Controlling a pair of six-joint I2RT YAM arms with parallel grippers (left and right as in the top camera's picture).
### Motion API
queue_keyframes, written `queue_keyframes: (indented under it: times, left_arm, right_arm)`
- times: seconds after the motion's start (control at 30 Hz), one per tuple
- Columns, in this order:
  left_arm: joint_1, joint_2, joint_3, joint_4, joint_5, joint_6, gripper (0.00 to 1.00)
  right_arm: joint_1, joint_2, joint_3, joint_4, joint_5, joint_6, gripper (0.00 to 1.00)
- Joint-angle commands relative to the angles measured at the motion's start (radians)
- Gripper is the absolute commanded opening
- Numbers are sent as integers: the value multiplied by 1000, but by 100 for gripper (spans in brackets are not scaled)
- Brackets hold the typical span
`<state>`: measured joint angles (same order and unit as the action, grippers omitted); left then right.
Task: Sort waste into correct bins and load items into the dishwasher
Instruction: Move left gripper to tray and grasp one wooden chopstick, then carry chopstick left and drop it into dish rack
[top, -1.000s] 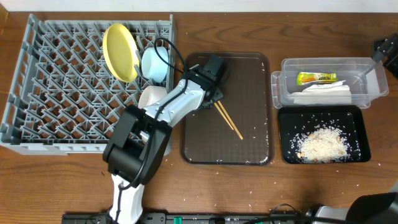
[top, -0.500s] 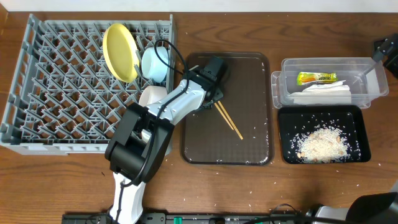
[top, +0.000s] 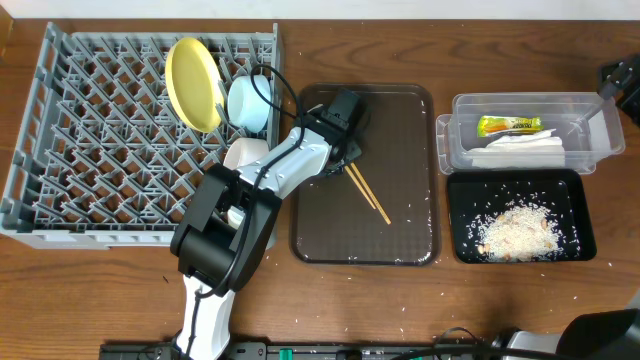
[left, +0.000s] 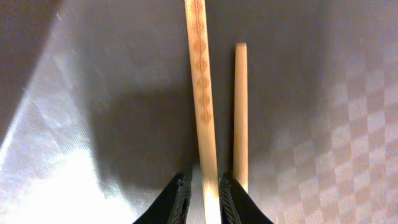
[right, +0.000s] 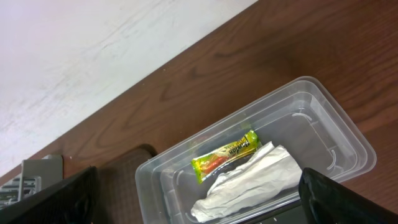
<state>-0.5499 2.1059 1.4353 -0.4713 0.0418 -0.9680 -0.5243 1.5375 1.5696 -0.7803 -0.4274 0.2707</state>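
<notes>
While overhead shows two chopsticks (top: 367, 194) on the brown tray (top: 400, 120), long axis upper left to lower right, only my wrist view shows my left gripper (left: 202, 196) pinched narrow on the patterned one, plain one just beside. Right gripper (right: 198, 180) spread wide over the clear tub (right: 348, 134).

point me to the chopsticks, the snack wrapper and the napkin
chopsticks (left: 203, 93), left wrist view, mid-shaft of the patterned stick.
snack wrapper (right: 225, 152), right wrist view, middle of its printed face.
napkin (right: 249, 183), right wrist view, centre of the crumpled white paper.
</notes>
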Motion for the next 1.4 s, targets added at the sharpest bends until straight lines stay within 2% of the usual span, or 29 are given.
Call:
queue_keyframes:
  times: [0.0,0.1,0.37,0.5,0.67,0.77,0.97,1.03,1.13,1.27,1.37]
  left_arm:
    - [2,56,-8,-40,89,6,13]
    - [2,56,-8,-61,131,6,8]
    - [2,56,4,-143,236,29,8]
    - [2,42,32,-191,300,108,8]
    - [11,-46,64,-340,277,252,7]
    - [21,-143,75,-413,203,327,8]
    - [24,-415,75,-431,-29,539,7]
    - [24,-499,75,-444,-135,636,8]
    - [24,-596,75,-491,-339,717,7]
    - [46,-658,75,-572,-584,784,7]
    - [105,-656,74,-618,-641,838,7]
  right_arm:
    - [-6,-19,21,2,-6,6,99]
    - [-6,-19,21,2,-6,6,99]
    - [-6,-19,21,2,-6,6,99]
    - [-6,-19,21,2,-6,6,99]
    - [-6,-19,21,2,-6,6,99]
    - [-6,-19,21,2,-6,6,99]
    - [-6,-19,21,2,-6,6,99]
    - [-6,-19,21,2,-6,6,99]
    - [-6,-19,21,2,-6,6,99]
    - [-6,-19,21,2,-6,6,99]
    - [-6,-19,21,2,-6,6,99]
